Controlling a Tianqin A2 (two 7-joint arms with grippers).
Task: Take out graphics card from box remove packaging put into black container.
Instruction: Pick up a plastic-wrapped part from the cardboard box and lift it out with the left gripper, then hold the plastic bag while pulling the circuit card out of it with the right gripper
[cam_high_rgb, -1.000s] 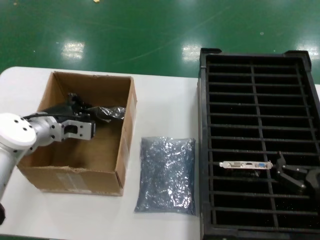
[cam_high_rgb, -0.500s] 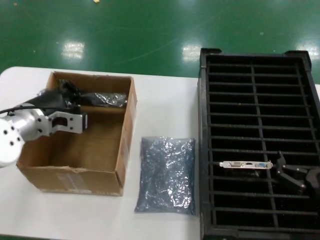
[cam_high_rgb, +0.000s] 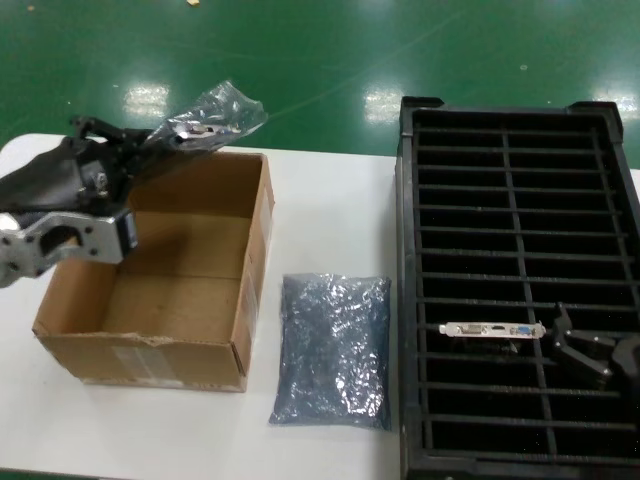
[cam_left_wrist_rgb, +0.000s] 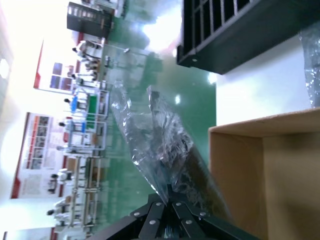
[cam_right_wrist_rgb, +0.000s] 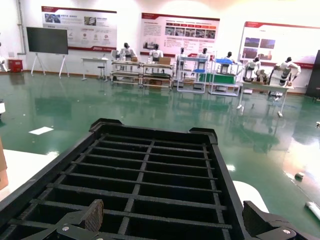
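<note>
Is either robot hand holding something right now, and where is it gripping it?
The left gripper pinches one end of a bagged graphics card, lifted above the box. The right gripper holds nothing.

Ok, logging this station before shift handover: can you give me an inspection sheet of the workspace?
Surface: white table, bare between items.
Job's things: brown box looks empty; bagged card lifted above its far edge; bare graphics card slotted in the black container.
Clutter: an anti-static bag lying flat between box and container.
Grippers: left gripper shut on the bagged card; right gripper open over the container.
Cables: nothing seen.
Surroundings: green floor.
</note>
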